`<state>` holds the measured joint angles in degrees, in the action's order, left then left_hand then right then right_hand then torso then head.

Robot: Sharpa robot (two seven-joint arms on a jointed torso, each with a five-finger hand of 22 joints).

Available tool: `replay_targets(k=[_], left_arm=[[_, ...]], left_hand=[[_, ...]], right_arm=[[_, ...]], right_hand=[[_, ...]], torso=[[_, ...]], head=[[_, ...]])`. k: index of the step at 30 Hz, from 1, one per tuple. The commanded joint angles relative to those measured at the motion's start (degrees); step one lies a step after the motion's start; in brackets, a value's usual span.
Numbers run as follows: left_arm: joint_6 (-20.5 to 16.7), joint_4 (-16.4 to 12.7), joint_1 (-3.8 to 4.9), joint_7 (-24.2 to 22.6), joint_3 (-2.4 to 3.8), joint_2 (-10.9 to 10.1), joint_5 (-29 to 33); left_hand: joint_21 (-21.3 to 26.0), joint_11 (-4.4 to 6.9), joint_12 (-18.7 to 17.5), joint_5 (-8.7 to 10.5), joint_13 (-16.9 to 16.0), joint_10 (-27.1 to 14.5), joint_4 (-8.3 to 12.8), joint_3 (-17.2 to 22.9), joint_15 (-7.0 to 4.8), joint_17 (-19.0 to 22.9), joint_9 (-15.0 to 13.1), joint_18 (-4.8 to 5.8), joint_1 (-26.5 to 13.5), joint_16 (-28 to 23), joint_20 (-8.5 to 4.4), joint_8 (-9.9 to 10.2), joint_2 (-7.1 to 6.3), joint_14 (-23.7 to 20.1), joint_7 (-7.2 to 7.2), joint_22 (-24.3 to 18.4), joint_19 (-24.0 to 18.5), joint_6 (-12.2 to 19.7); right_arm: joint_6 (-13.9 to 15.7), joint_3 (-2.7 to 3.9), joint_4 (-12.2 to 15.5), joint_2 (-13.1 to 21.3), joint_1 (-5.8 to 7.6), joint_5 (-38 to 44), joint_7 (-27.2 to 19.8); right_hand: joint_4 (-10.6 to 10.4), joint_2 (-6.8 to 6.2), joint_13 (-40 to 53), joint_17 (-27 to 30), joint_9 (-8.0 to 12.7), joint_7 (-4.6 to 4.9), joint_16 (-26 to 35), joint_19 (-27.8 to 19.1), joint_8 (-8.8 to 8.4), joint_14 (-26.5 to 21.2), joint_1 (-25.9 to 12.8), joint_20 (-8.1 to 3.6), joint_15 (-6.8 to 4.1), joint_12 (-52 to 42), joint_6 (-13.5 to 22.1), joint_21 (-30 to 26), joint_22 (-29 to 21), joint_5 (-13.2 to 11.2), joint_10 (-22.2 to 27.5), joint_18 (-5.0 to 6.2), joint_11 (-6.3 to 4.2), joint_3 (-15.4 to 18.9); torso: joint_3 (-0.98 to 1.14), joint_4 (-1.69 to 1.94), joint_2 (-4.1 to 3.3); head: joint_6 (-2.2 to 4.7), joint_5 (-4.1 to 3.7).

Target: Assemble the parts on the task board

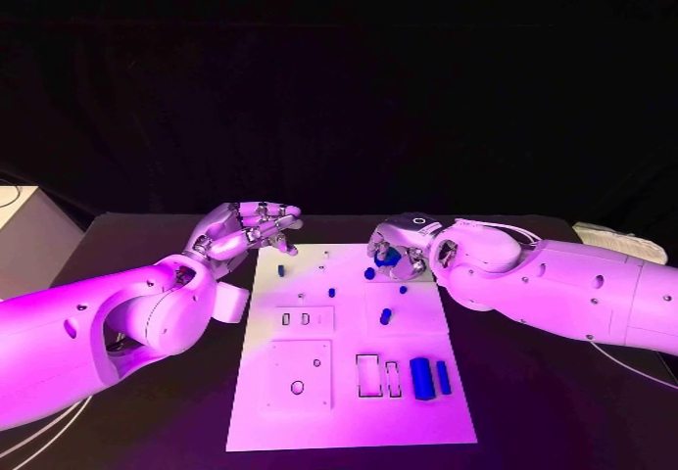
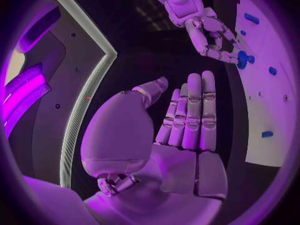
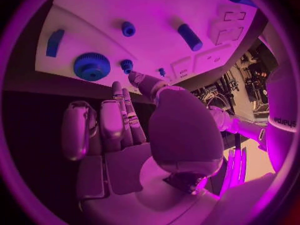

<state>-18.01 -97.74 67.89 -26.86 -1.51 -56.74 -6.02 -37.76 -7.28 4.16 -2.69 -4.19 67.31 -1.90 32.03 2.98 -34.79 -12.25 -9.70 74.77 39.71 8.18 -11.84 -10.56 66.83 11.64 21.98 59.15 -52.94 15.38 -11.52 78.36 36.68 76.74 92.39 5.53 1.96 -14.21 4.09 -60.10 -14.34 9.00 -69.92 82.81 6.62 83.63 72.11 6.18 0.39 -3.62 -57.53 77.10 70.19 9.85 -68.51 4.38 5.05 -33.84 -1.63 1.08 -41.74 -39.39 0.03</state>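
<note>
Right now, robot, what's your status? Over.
Left hand open, beside the task board. Right hand curled, over the blue gear, no grip seen. Nothing in the way.

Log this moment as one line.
left hand: open, at task board far corner | right hand: curled, fingertips by blue gear, not gripping | gear: lying on board

Both arms are made of smooth, rounded white shells joined at bulging joints, with small dark screw heads dotted along the casings and thin pale cables trailing beneath them. The left robot hand and the right robot hand are silver, built of segmented metallic fingers with flat padded palms.
</note>
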Motion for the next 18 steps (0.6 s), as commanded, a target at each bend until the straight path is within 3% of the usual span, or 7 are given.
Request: replay_targets(k=[1,18], left_arm=[[1.0,-0.34,0.1,-1.02,0.11,-0.03,0.33],[0.68,-0.93,0.38,-1.36,0.26,-0.34,0.65]], left_hand=[[-0.27,-0.05,-0.24,-0.22,-0.06,0.21,-0.05,0.39,-0.08,-0.08,-0.09,-0.57,-0.44,0.39,-0.07,0.03,0.1,-0.43,-0.05,0.1,-0.46,-0.15],[-0.67,-0.12,-0.25,-0.22,-0.05,0.14,0.05,0.61,-0.01,-0.15,-0.12,-0.55,-0.39,0.53,-0.04,0.06,0.21,-0.81,0.04,0.41,-0.87,-0.08]], right_arm=[[-1.33,-0.08,-0.21,-0.3,-0.18,2.56,2.03],[-2.15,-0.32,-1.96,-2.07,-0.99,2.77,2.53]], right_hand=[[-0.52,-0.24,0.16,-0.49,-0.19,0.07,-0.8,0.68,0.19,2.67,0.34,-0.11,-0.16,-0.22,-0.44,0.65,0.95,0.16,-0.87,-0.68,0.03,-0.15],[-0.84,-0.14,0.11,-0.83,-0.46,0.15,-1.49,0.64,0.43,2.56,0.21,-0.16,-0.18,-0.02,-0.82,0.53,0.76,0.36,-0.92,-0.63,0.09,-0.34]], torso=[[0.0,0.13,-0.27],[-0.39,0.71,-1.17]], head=[[-0.15,-0.03],[-0.37,-0.07]])
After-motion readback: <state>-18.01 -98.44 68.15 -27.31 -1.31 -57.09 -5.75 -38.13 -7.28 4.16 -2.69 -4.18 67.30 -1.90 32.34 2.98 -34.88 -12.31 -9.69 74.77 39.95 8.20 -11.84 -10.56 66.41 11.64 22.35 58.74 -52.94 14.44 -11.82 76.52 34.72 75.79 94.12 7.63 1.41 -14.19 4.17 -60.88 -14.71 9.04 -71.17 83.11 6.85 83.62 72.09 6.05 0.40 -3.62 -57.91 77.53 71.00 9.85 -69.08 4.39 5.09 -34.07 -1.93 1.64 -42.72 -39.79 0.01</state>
